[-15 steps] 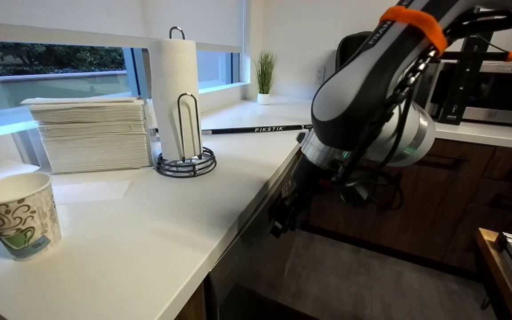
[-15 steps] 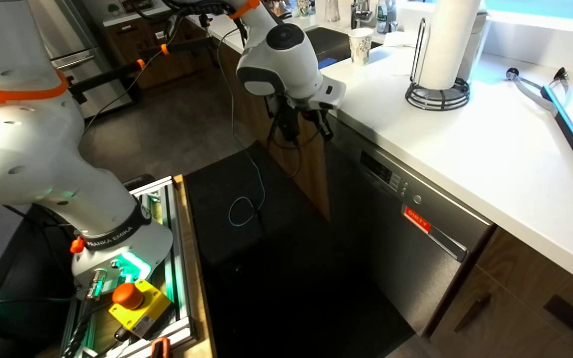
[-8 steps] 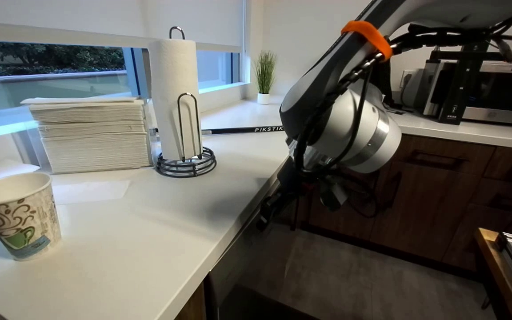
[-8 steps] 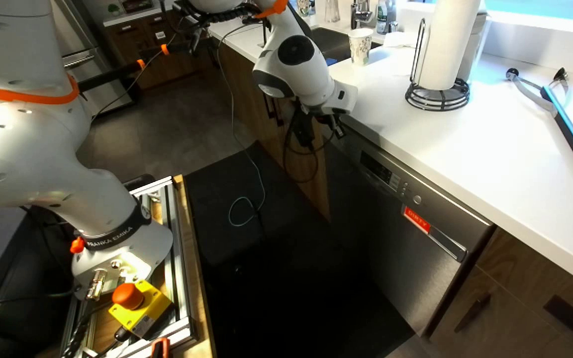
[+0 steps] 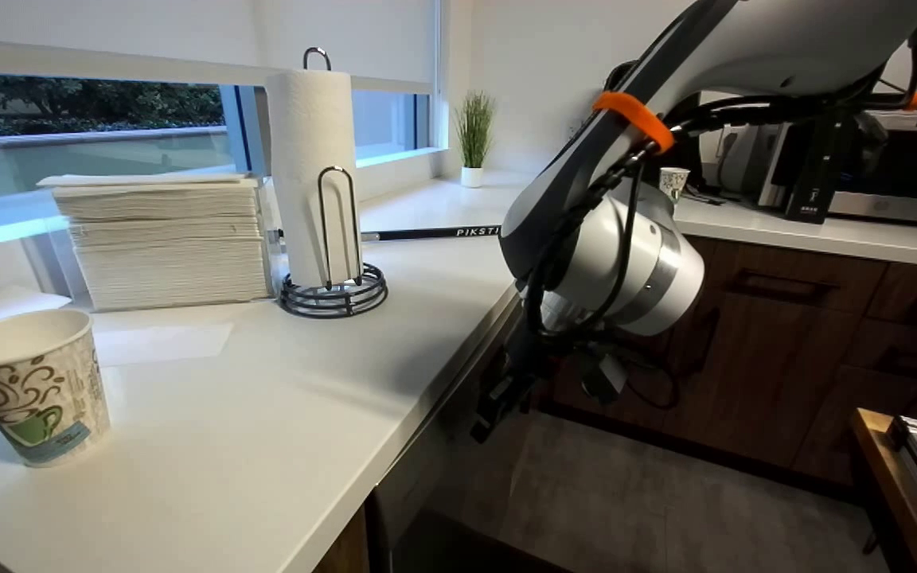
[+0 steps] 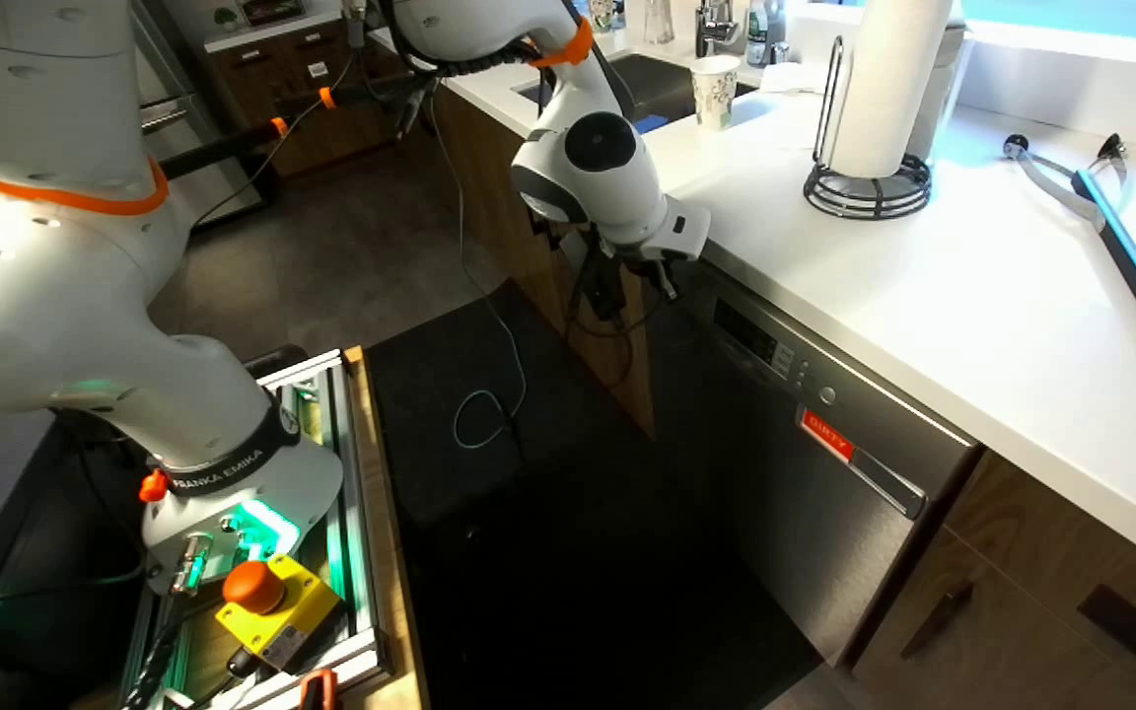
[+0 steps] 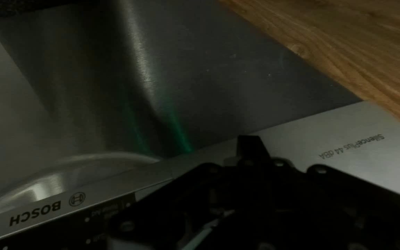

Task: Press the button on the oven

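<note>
The dishwasher is the built-in appliance under the counter, with a brushed grey metal front (image 6: pixel 815 523); it shows nearly edge-on in an exterior view (image 5: pixel 427 469). Its top strip carries a dark display (image 6: pixel 745 330), small keys (image 6: pixel 782 358) and a round button (image 6: pixel 827 395). In the wrist view the metal front (image 7: pixel 193 69) bears BOSCH lettering, and part of the dark panel (image 7: pixel 71 229) shows; the round button is out of view there. My gripper (image 7: pixel 252 149) is shut and empty, its fingertips over the grey strip beside the dark panel. Contact cannot be told. It also shows in both exterior views (image 5: pixel 484 422) (image 6: pixel 669 284).
The white counter (image 5: pixel 283 414) overhangs the dishwasher beside the arm. On it stand a paper towel holder (image 5: pixel 315 183), a paper cup (image 5: pixel 37 390), a napkin stack (image 5: pixel 164 243) and a PIKSTIK grabber (image 5: pixel 442 232). A red DIRTY sign (image 6: pixel 826 436) hangs on the front.
The arm has swung along the counter edge toward the dishwasher's display, and the gripper has then dropped slightly lower. The objects on the counter have not moved.
</note>
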